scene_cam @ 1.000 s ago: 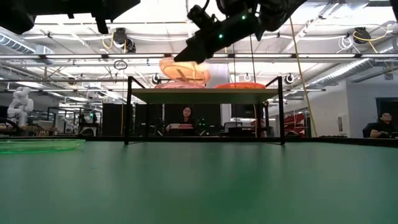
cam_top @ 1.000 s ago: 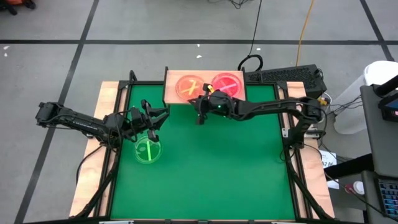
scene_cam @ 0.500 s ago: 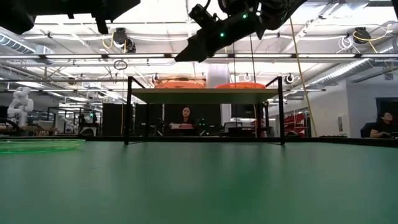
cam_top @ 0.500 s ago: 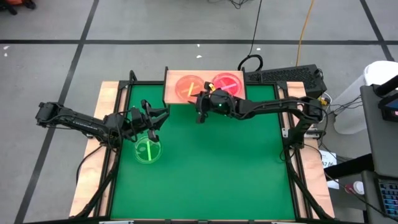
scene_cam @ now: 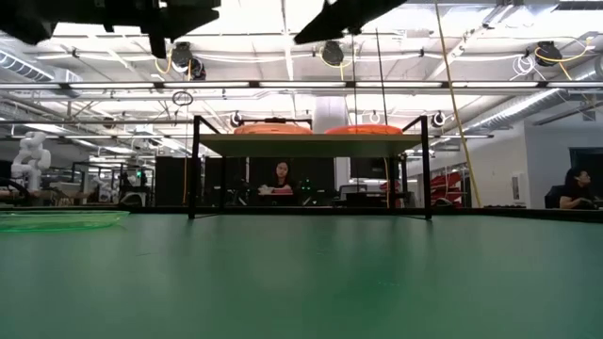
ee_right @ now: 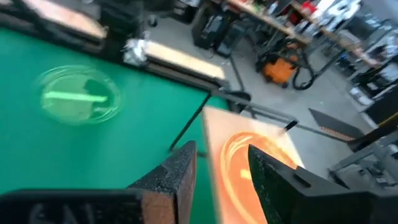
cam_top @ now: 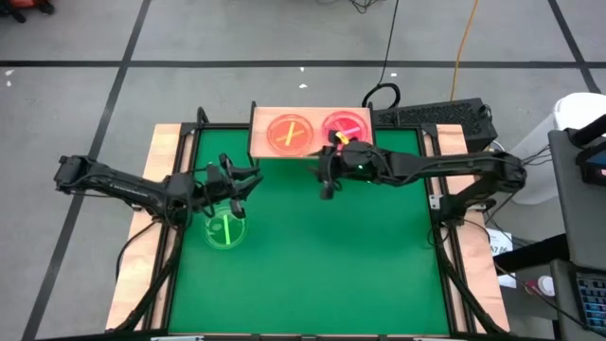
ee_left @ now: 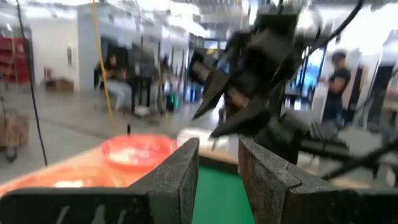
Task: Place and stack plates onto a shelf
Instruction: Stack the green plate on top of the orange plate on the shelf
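Note:
The light-wood shelf (cam_top: 312,144) stands at the table's far edge on thin black legs. On it lie an orange plate (cam_top: 291,133), through which two crossed yellow bars show, and a red plate (cam_top: 347,127) to its right. A green plate (cam_top: 225,229) lies flat on the green table at the left. My right gripper (cam_top: 325,182) hovers open over the table just in front of the shelf, holding nothing. My left gripper (cam_top: 246,180) hangs open above the table, just beyond the green plate. The low view shows both shelf plates (scene_cam: 273,128) lying flat.
The green table (cam_top: 312,265) lies bare over its middle, near side and right side. Wooden borders (cam_top: 142,275) and black frame rails run along its sides. A keyboard (cam_top: 436,116) lies beyond the far right corner. People sit in the room behind (scene_cam: 281,179).
My right gripper has opened and let go of the orange plate, which was tilted above the shelf's left half and now lies flat there. The gripper has then drawn back from the shelf, upward and toward the table's right and near edges.

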Robot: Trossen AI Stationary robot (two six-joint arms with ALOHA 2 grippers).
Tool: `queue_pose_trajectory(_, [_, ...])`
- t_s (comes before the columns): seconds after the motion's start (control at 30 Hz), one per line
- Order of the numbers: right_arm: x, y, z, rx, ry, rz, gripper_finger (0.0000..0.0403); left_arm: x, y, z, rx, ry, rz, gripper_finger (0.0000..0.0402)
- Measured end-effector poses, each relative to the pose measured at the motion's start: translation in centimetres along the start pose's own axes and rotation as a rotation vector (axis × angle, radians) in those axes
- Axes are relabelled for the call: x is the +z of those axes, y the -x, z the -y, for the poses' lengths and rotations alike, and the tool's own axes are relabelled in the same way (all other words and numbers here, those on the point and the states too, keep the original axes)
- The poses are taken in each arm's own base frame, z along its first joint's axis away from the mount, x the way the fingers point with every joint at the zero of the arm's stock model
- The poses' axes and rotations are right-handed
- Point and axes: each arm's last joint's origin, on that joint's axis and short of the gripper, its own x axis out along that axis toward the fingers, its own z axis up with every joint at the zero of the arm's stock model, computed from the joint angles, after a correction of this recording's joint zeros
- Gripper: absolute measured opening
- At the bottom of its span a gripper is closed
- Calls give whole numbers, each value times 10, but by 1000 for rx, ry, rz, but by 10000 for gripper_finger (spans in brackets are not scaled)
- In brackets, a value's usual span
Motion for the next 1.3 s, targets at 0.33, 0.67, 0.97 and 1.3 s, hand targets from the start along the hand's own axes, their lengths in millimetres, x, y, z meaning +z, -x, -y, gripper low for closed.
queue_pose_trajectory(0.33, [2, 67, -35, -37, -13, -13, 121, 8, -25, 12, 69, -42, -336, 120])
queue_pose_trajectory(0.67, [-62, 112, -65, -32, -101, 138, 121, -21, -34, 17, 55, -105, -510, 120])
queue_pose_trajectory(0.97, [-96, 135, -65, -89, -146, 354, 121, -32, -24, 14, 46, -18, -671, 120])
queue_pose_trajectory(1.3, [-97, 142, -61, -103, -175, 402, 121, -54, 0, 4, 111, 45, -1017, 120])
